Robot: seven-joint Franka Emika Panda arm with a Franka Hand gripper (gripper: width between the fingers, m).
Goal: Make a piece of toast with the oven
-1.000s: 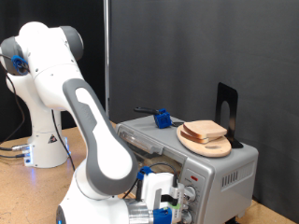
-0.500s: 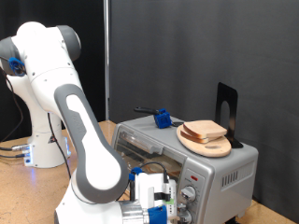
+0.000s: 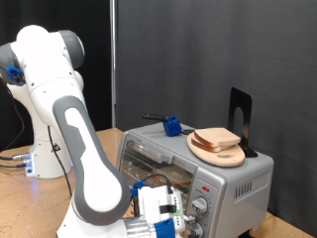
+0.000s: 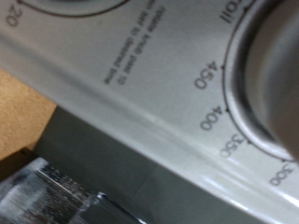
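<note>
Silver boxy countertop toaster oven (image 3: 188, 164) carries pale, tan-crusted bread slices (image 3: 217, 138) on a round wooden board (image 3: 220, 152) atop it. The gripper (image 3: 176, 210) sits at its knobs (image 4: 277, 75); its grip cannot be told. Dial markings read 450, 400, 350.

The oven (image 3: 198, 169) is showing silver metal, with dark glass in its door and a red light on its right-hand panel. Black numerals are ringing a grey knob (image 4: 271, 79) on its pale face. The slices of bread are looking pale with a tan crust, lying on a light wooden board (image 3: 218, 151). The arm (image 3: 59, 89) is gleaming white, and a blue clip (image 3: 171, 126) is sitting on the oven's top.
</note>
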